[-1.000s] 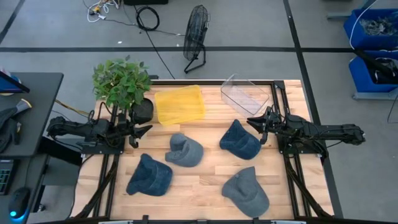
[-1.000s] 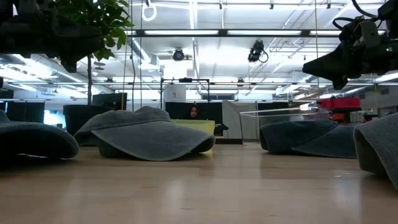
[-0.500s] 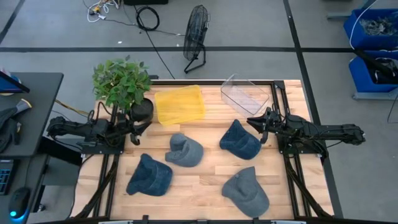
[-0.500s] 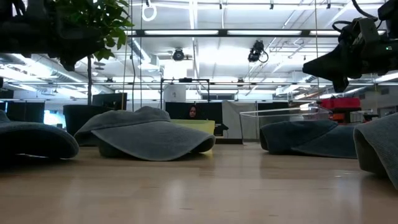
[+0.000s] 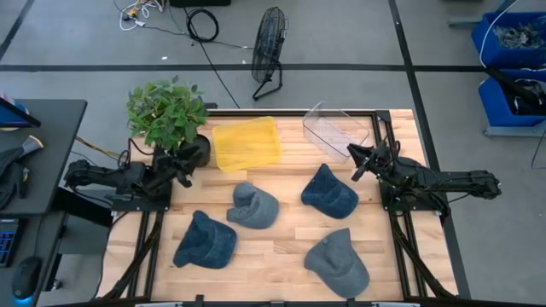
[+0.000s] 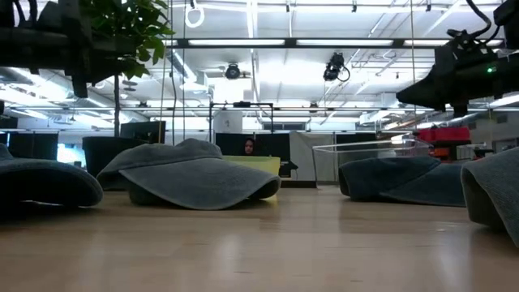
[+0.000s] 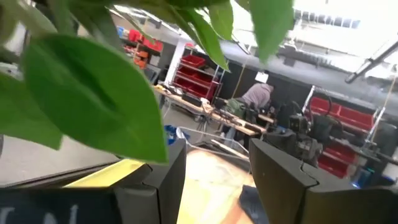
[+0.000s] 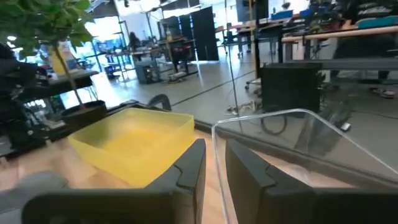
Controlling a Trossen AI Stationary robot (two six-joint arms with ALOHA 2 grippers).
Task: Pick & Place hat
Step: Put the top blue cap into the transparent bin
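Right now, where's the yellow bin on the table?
In the high view the yellow bin sits at the table's far edge, left of centre, between the potted plant and the clear bin, just beyond the grey hat.

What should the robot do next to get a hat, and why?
Probably lower the right gripper toward the dark blue hat just beside it. The jaws are only slightly apart and hold nothing, and all four hats lie untouched on the table. The left gripper waits by the plant.
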